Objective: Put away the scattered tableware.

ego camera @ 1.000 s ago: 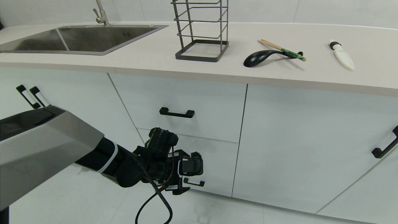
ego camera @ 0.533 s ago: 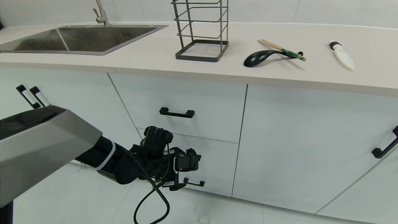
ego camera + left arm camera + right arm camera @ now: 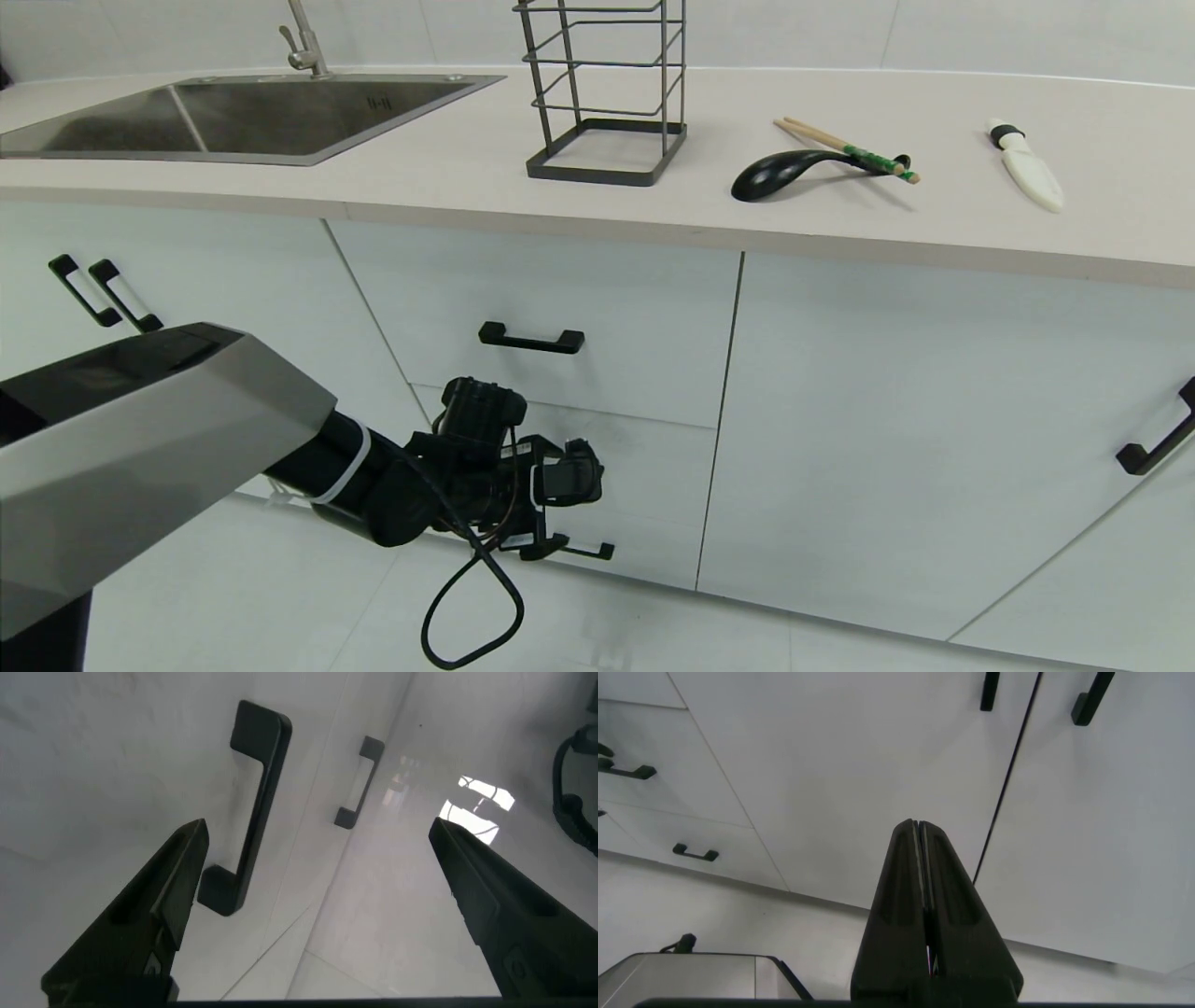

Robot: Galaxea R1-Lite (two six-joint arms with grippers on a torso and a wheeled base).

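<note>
Countertop [image 3: 448, 182] with sink [image 3: 280, 107], wire rack [image 3: 590, 176]

Bright, even light, soft shadows beneath the spoon [image 3: 794, 171], patchy glare on the glossy floor [image 3: 411, 887].

L gripper [image 3: 569, 482] shifted slightly in front of the lower drawer handle [image 3: 586, 550]. Arm's grey casing [image 3: 168, 439] shifted right approx. w/ it; cable loop [image 3: 471, 616] moved too.
</note>
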